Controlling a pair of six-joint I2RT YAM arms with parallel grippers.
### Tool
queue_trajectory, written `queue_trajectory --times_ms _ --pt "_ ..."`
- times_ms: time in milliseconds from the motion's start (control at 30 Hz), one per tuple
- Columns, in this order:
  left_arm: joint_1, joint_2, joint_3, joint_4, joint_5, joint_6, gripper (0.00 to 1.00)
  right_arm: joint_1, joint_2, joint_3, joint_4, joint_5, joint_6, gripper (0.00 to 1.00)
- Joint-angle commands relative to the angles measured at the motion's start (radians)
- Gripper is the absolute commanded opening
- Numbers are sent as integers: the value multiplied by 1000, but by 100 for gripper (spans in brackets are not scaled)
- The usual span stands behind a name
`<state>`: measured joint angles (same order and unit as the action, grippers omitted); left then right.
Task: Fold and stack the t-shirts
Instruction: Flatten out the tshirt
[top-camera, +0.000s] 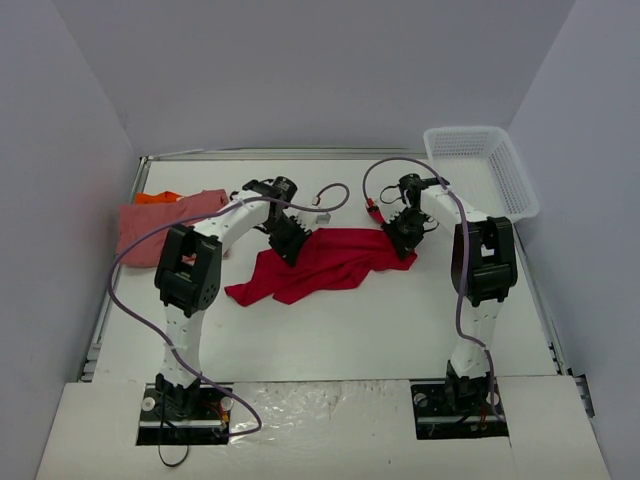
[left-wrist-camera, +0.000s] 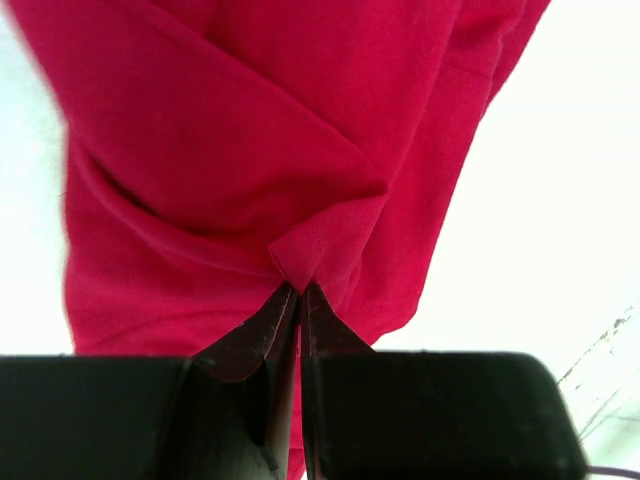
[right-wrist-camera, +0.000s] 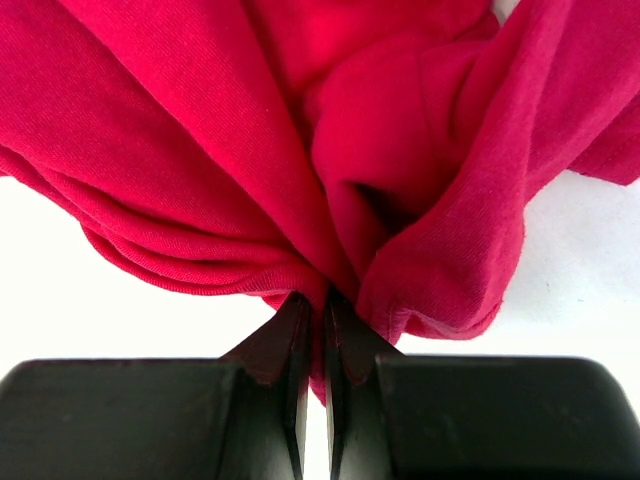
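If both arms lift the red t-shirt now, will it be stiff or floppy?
Probably floppy: the red t-shirt bunches into deep folds where both jaws pinch it. Likely light, as the cloth looks thin. Its middle would probably sag between the arms.

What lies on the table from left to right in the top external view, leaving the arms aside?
First the salmon pink t-shirt → the red t-shirt → the white mesh basket.

Only a sliver of the orange t-shirt (top-camera: 158, 197) shows at the far left; the salmon pink t-shirt (top-camera: 165, 225) hides the rest. Both wrist views cut off the red t-shirt (left-wrist-camera: 250, 130). A grey item (top-camera: 322, 216) on its far side is too small to identify.
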<state>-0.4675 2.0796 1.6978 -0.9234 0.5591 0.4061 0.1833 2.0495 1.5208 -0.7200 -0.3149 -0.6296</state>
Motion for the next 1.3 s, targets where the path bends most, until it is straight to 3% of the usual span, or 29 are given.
queue_trajectory --times_ms 0,367,733,767,800,833,1033,1133,1267 --pt "27 -110 30 18 -17 -29 2 1 -11 -1 -39 13 4 0" --pt "134 -272 23 23 -105 -75 2 -4 -49 -11 -36 19 -1 0" --pt "144 -325 -79 61 -131 -93 2 -2 -109 -74 -35 10 -10 0" --pt "142 -326 -87 63 -131 -95 2 -1 -139 -83 -26 8 -10 2" --pt "142 -326 -89 64 -130 -96 2 1 -156 -96 -22 5 -15 9" --pt "142 -326 -92 67 -130 -98 2 2 -175 -121 -22 -1 -24 24" --pt "141 -320 -99 81 -130 -107 2 5 -350 -122 -62 -67 -51 47" --pt "141 -314 -90 80 -133 -108 2 5 -408 -74 -68 -69 -22 52" --pt "141 -309 -89 83 -128 -112 2 -1 -413 -62 -68 -69 -5 48"
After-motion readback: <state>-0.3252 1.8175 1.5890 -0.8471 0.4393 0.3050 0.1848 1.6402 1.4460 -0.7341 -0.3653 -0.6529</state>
